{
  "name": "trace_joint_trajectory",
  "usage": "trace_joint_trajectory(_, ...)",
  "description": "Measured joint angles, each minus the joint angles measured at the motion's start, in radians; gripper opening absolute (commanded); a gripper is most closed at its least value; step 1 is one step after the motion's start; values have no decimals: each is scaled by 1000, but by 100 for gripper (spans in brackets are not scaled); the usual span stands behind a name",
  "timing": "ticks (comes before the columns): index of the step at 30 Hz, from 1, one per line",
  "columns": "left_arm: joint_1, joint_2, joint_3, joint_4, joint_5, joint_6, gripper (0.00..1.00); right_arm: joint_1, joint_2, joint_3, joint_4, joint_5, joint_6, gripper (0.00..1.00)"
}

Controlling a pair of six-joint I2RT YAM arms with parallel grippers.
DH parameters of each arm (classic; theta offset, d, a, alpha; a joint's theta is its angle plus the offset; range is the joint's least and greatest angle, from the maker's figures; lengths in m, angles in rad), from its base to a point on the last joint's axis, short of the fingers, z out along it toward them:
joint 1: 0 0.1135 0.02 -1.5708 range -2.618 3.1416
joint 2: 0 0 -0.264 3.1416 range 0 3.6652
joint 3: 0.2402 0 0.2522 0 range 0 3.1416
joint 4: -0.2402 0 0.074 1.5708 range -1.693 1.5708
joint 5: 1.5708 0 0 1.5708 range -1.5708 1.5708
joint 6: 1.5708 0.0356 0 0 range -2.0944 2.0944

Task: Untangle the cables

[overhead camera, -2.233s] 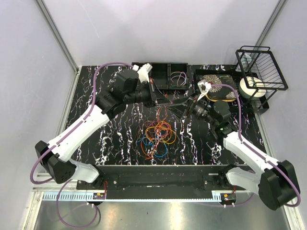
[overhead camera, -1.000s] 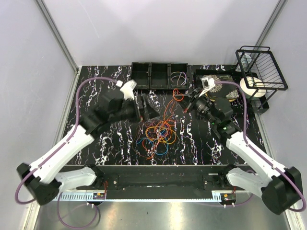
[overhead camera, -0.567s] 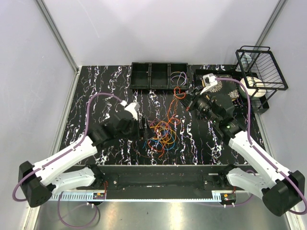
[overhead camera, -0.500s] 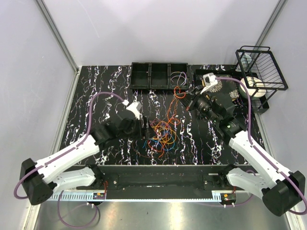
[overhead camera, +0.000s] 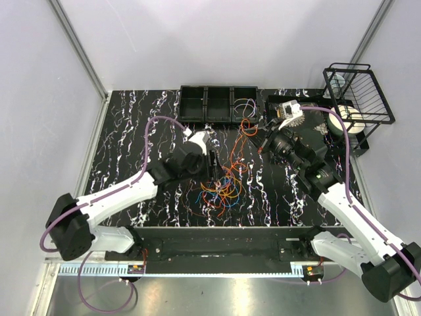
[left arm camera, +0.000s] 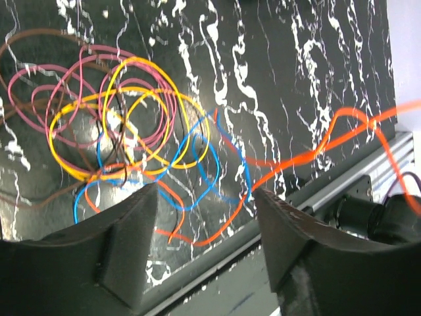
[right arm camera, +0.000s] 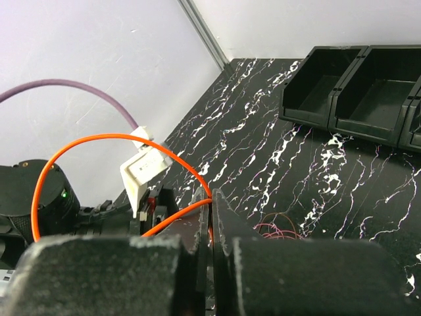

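Just before the black three-compartment plastic tray [overhead camera: 206, 105], tangled coloured wire cables [overhead camera: 223, 184] stretch toward it. The right hand [right arm camera: 211, 217] pinches an orange strand [right arm camera: 99, 141], and the left hand [left arm camera: 204, 197] hangs over the tangle with its jaws apart.

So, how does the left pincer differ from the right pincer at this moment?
The left pincer has its jaws apart; the right pincer has them closed. The left pincer holds nothing, while the right pincer pinches the orange cable. The left pincer faces the tangled cables from close by; the right pincer is off to their side, nearer the black bins. Both have dark fingers.
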Motion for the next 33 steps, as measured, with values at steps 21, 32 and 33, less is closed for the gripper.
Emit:
trace_joint_trajectory(21,0,153,56,42,-24,6,32,0,-5,0,-11,-7,2,0)
trace_joint_trajectory(32,0,163,55,42,-26,5,0,0,-12,0,-11,-5,1,0)
trace_joint_trajectory(33,0,163,55,42,-27,6,0,0,-13,0,-12,-1,0,0)
